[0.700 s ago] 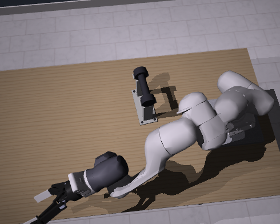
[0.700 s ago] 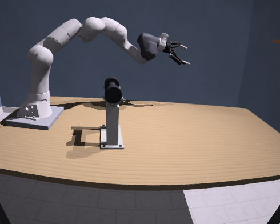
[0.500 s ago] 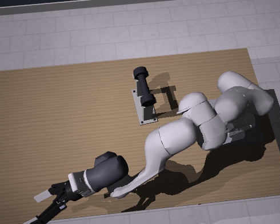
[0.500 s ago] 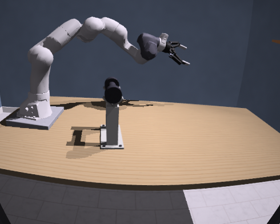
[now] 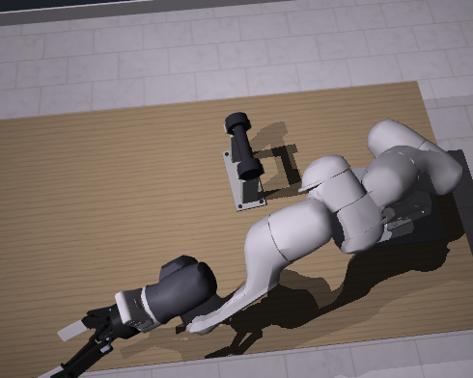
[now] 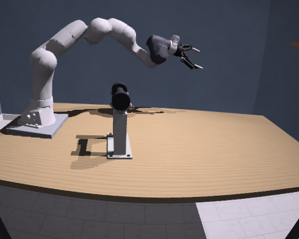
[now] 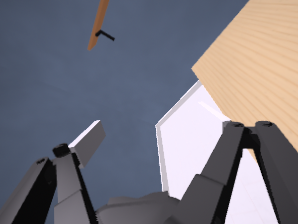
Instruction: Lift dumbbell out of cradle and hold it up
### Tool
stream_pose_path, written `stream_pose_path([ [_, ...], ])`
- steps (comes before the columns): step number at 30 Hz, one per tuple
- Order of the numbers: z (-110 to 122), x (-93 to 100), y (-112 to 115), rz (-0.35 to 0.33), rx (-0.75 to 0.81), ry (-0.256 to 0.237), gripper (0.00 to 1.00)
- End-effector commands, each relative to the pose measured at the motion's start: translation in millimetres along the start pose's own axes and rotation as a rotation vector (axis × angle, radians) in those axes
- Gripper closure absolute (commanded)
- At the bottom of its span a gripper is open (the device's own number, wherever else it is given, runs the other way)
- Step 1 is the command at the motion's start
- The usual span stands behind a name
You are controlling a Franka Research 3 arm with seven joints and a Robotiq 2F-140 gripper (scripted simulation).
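Observation:
The black dumbbell [image 5: 243, 145] lies level in its grey cradle [image 5: 244, 182] near the middle of the wooden table. In the exterior view I see the dumbbell [image 6: 120, 96] end-on atop the cradle's upright post [image 6: 119, 134]. My gripper [image 6: 192, 57] is open and empty, high in the air, far from the dumbbell and pointing away from it past the table's edge. In the top view the gripper [image 5: 64, 349] hangs over the table's near left corner. The wrist view shows my two spread fingers with nothing between them; the dumbbell is not in that view.
The arm's base [image 6: 36, 120] stands on a grey plate at one end of the table. The cradle has a flat bolted base plate [image 6: 119, 150]. A table corner [image 7: 250, 60] and pale floor show in the wrist view.

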State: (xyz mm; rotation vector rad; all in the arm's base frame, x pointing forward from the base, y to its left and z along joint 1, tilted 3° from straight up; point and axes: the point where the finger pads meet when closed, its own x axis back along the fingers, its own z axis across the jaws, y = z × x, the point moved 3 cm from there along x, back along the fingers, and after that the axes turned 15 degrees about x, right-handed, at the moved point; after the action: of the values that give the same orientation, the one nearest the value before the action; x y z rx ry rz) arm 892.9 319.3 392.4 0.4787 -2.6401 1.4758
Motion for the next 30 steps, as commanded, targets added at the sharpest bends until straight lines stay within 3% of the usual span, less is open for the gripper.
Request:
stream_pose_path([
  [1, 8.0, 2.5, -11.5, -0.002, -0.006, 0.026, 0.0],
  [4, 32.4, 11.6, -40.3, -0.01, -0.028, 0.101, 0.0],
  [7, 45.0, 17.4, -54.0, -0.015, -0.04, 0.139, 0.0],
  [8, 60.0, 25.0, -69.2, -0.021, -0.055, 0.182, 0.0],
  [10, 60.0, 25.0, -69.2, -0.021, -0.055, 0.182, 0.0],
  [11, 77.3, 35.0, -85.6, -0.029, -0.073, 0.23, 0.0],
  [13, 77.3, 35.0, -85.6, -0.029, -0.073, 0.23, 0.0],
  [14, 96.9, 47.6, -102.6, -0.039, -0.095, 0.283, 0.0],
  [16, 96.9, 47.6, -102.6, -0.039, -0.095, 0.283, 0.0],
  [17, 118.6, 63.1, -119.5, -0.051, -0.121, 0.341, 0.0],
  [19, 118.6, 63.1, -119.5, -0.051, -0.121, 0.341, 0.0],
  [20, 142.0, 81.7, -135.7, -0.065, -0.151, 0.401, 0.0],
  [23, 142.0, 81.7, -135.7, -0.065, -0.151, 0.401, 0.0],
  [24, 166.7, 103.4, -150.3, -0.082, -0.185, 0.464, 0.0],
  [27, 166.7, 103.4, -150.3, -0.082, -0.185, 0.464, 0.0],
  [28, 192.2, 128.2, -162.9, -0.102, -0.222, 0.528, 0.0],
  [30, 192.2, 128.2, -162.9, -0.102, -0.222, 0.528, 0.0],
])
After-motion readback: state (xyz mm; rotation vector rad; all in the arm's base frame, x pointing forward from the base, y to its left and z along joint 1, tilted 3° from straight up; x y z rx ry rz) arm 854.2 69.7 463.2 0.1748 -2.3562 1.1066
